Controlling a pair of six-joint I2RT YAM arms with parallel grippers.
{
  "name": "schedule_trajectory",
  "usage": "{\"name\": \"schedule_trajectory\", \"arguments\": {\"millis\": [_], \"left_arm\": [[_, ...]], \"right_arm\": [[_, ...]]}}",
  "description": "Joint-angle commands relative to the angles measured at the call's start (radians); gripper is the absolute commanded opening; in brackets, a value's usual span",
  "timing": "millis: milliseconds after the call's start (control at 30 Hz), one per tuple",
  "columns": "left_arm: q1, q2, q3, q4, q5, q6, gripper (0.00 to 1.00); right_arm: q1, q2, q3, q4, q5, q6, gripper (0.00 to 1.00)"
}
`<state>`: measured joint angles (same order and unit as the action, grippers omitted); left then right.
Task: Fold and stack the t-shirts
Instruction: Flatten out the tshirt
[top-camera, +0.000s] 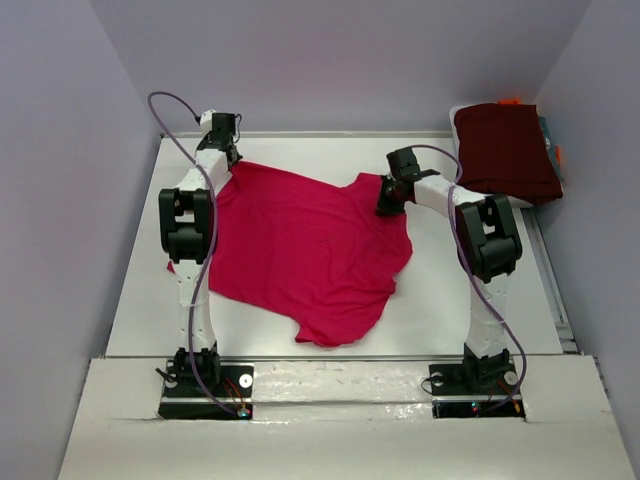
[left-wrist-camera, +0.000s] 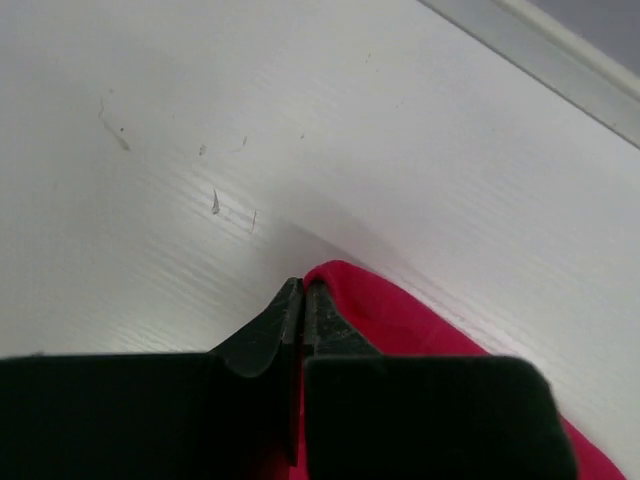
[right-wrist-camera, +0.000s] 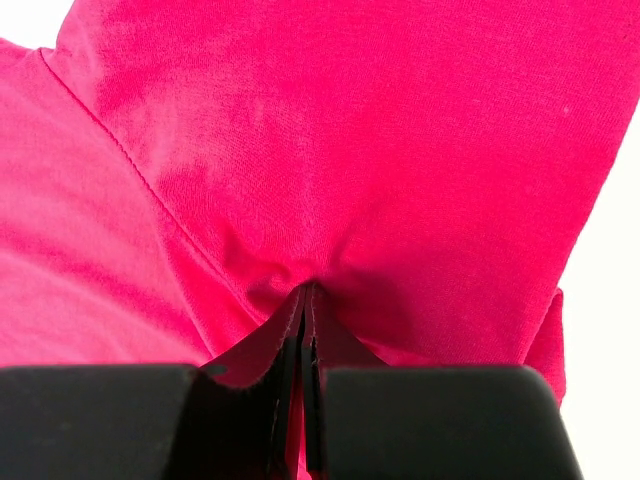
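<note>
While left end effector (left-wrist-camera: 303, 300) pinches its far edge and right end effector (right-wrist-camera: 306, 300) pinches it farther in, the crimson t-shirt (top-camera: 300, 250) stretches left-to-right.

The white surface (top-camera: 450, 300) is lying flat under bright light, its faintly ribbed skin showing a few small scuffs (left-wrist-camera: 215, 203) and grey specks towards the far left. Pale lavender walls (top-camera: 60, 150) are closing it in on three sides. A grey metal rail (top-camera: 553, 290) is running along the right edge, and a similar strip (left-wrist-camera: 540, 50) is bordering the far edge. In the far right corner, something orange (top-camera: 508, 101) and a teal edge (top-camera: 547, 128) are peeking out. At the near edge a white ledge (top-camera: 340, 420) is sitting, its covering looking wrinkled and shiny.
</note>
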<state>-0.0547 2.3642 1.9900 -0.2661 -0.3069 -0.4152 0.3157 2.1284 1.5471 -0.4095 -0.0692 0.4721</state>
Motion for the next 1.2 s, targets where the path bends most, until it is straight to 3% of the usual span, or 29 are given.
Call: {"name": "schedule_trajectory", "arguments": {"millis": [0,167,333,367,433,467,500,533,600,933,1167], "left_arm": [[0.006,-0.043,0.114,-0.001,-0.04,0.038,0.06],[0.006,-0.003,0.219,-0.007,-0.023,0.059,0.06],[0.006,0.05,0.289,-0.019,0.0,0.084,0.17],[0.006,0.055,0.29,-0.018,0.002,0.085,0.22],[0.006,0.061,0.279,-0.016,0.003,0.09,0.47],[0.006,0.063,0.273,-0.015,0.006,0.096,0.65],[0.006,0.063,0.268,-0.015,0.006,0.096,0.66],[0.006,0.063,0.248,-0.012,0.008,0.099,0.75],[0.006,0.056,0.231,-0.004,0.009,0.098,0.81],[-0.016,-0.04,0.096,0.021,0.02,0.081,0.82],[-0.036,-0.123,-0.055,0.027,0.034,0.079,0.82]], "right_arm": [[0.01,0.067,-0.044,-0.031,0.003,0.0,0.07],[0.01,0.062,-0.048,-0.037,0.006,-0.006,0.07],[0.01,0.053,-0.062,-0.037,0.012,-0.01,0.07],[0.01,0.053,-0.064,-0.037,0.011,-0.01,0.07],[0.01,0.051,-0.07,-0.034,0.008,-0.009,0.07],[0.01,0.05,-0.071,-0.032,0.006,-0.009,0.07],[0.01,0.05,-0.074,-0.031,0.006,-0.009,0.07],[0.01,0.045,-0.079,-0.029,0.005,-0.007,0.07],[0.01,0.041,-0.084,-0.025,0.002,-0.004,0.07],[0.01,0.01,-0.042,-0.011,0.11,0.031,0.07],[0.01,0.051,0.149,-0.051,0.183,0.048,0.07]]}}
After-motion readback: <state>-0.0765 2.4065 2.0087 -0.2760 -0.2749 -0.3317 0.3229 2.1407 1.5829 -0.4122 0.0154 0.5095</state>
